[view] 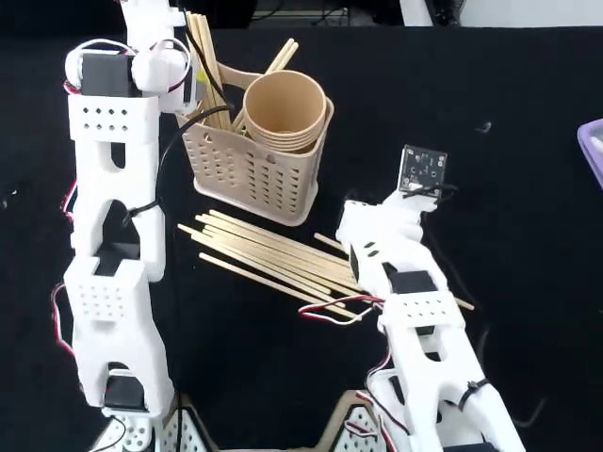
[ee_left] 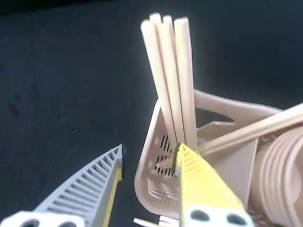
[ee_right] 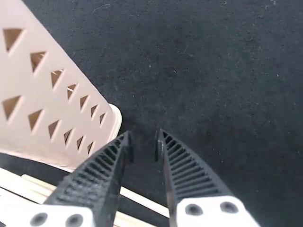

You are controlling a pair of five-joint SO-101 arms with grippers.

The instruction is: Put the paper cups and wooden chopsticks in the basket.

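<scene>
- Black table; left gripper about half open astride basket wall, beside upright chopsticks; arm stretched forward.
- Right gripper narrowly parted, holding nothing, low near basket corner.
- Paper cups nested in basket; loose chopsticks on table.

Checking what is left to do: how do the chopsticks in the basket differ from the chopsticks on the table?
The chopsticks in the basket stand on end, leaning in a corner of the basket next to the paper cups. The chopsticks on the table lie flat in front of it. The basket bunch is small and tight, while the table pile is clearly larger and fanned out. Both are the same pale wood.
</scene>
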